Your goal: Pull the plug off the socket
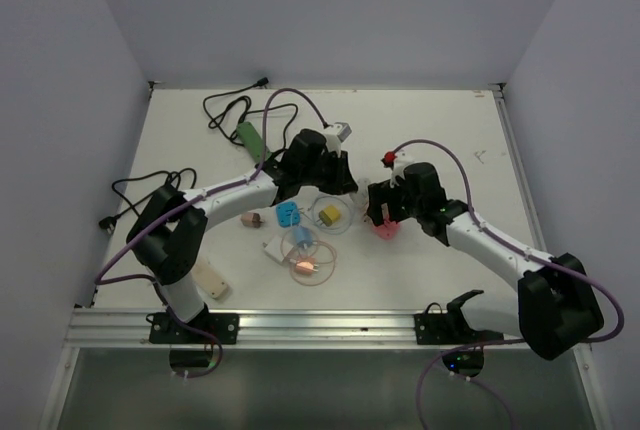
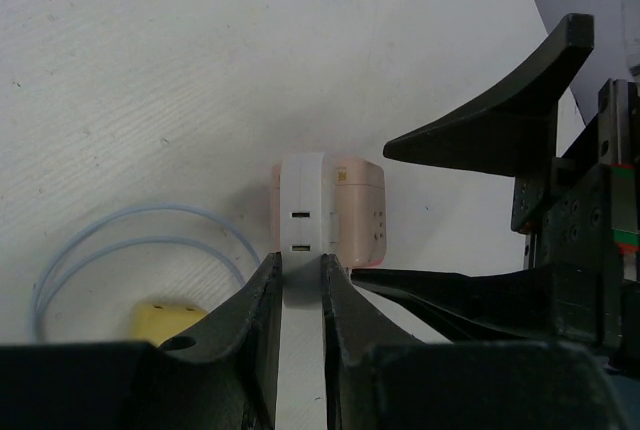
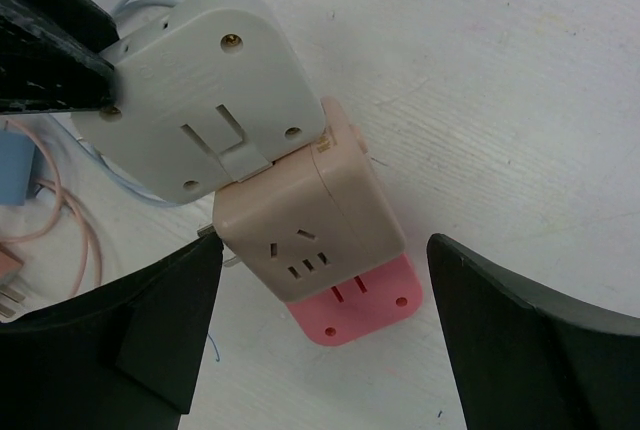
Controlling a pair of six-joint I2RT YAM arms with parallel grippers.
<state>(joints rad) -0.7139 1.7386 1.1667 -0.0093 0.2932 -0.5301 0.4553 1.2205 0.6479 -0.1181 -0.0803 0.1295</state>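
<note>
Now the left fingers [image 2: 250, 320] clamp the white plug [image 2: 300, 190]; the right fingers [image 3: 140, 330] stand apart astride the pink socket [image 3: 320, 230] and should close squarely before any straight pull.

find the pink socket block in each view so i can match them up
top external: pink socket block, small, just right of the picture's centre.
left wrist: mid-frame, directly behind the white plug.
right wrist: centre to lower middle, its pink base toward the bottom edge.
shared landmark: the white plug joined to the block shows in both wrist views; from the top it can just be made out.
</note>
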